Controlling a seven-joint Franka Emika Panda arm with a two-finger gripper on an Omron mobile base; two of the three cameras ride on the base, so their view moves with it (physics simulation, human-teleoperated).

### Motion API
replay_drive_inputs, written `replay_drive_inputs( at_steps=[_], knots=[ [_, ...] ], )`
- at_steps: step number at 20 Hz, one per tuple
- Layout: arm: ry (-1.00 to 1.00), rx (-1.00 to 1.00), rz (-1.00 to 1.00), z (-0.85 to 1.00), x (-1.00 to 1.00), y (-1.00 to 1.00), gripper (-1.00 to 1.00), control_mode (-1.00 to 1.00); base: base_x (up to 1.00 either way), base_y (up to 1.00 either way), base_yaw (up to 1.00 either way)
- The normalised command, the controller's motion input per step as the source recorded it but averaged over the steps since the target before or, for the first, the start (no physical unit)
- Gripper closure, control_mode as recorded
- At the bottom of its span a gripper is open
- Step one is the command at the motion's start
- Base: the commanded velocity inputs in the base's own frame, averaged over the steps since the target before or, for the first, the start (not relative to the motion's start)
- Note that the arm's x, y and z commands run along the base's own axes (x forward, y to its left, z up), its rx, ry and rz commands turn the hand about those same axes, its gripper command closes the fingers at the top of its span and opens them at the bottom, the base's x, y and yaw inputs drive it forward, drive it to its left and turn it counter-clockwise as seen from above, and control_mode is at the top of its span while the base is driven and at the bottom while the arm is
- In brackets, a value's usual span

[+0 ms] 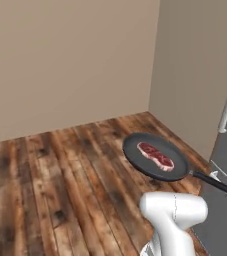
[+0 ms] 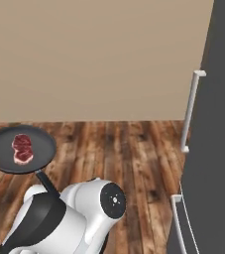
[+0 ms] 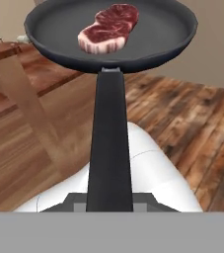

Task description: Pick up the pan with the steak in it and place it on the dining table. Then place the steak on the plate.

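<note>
One pan (image 3: 111,37) aloft, handle (image 3: 109,148) toward end effector

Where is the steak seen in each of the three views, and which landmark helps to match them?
Left base view: steak right of centre, in the pan.
Right base view: steak at left edge, mid-height.
Hand view: steak at top centre.
Shared landmark: the pan's black handle, over the wooden floor.

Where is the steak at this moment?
The steak lies inside the pan, which hangs in the air above the wooden floor. In the right base view it sits at the far left, left of the grey fridge.
</note>
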Motion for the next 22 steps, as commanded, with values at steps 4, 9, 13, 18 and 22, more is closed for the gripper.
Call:
replay_drive_inputs(
  at_steps=[4, 9, 13, 18, 22],
  knots=[
    [0.0, 0.0, 0.0, 0.0, 0.0, 0.0, 1.0, 1.0, 1.0, 0.02, -0.01],
    [0.0, 0.0, 0.0, 0.0, 0.0, 0.0, 1.0, 1.0, 1.0, 0.0, 0.0],
    [0.0, 0.0, 0.0, 0.0, 0.0, 0.0, 1.0, 1.0, 1.0, 0.0, 0.0],
    [0.0, 0.0, 0.0, 0.0, 0.0, 0.0, 1.0, 1.0, 1.0, 0.0, 0.0],
    [0.0, 0.0, 0.0, 0.0, 0.0, 0.0, 1.0, 1.0, 1.0, 0.0, 0.0]
  ],
)
